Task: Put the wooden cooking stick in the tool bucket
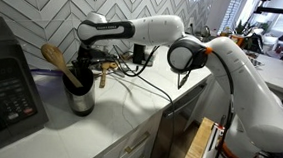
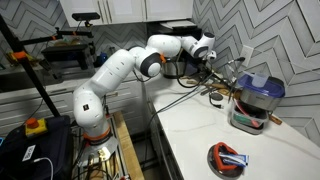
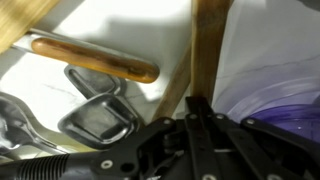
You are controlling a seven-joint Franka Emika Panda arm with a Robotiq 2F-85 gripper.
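My gripper [image 3: 203, 108] is shut on the slim, light-brown handle of the wooden cooking stick [image 3: 208, 45]. Its head is out of the wrist view. In an exterior view the gripper [image 1: 91, 61] is low behind the shiny metal tool bucket [image 1: 81, 100]. A light wooden spoon [image 1: 55, 57] leans up and left out of that bucket. I cannot tell whether this spoon is the one I hold. In an exterior view the gripper [image 2: 206, 66] sits at the back of the counter with the bucket to its left.
A short dark-brown wooden handle [image 3: 95, 57] and metal tools [image 3: 95, 118] lie under the wrist. A purple bowl [image 3: 285, 110] is beside them. A black appliance [image 1: 3, 84] stands close to the bucket. A blue-topped container [image 2: 256, 98], a red item [image 2: 228, 157] and cables are on the counter.
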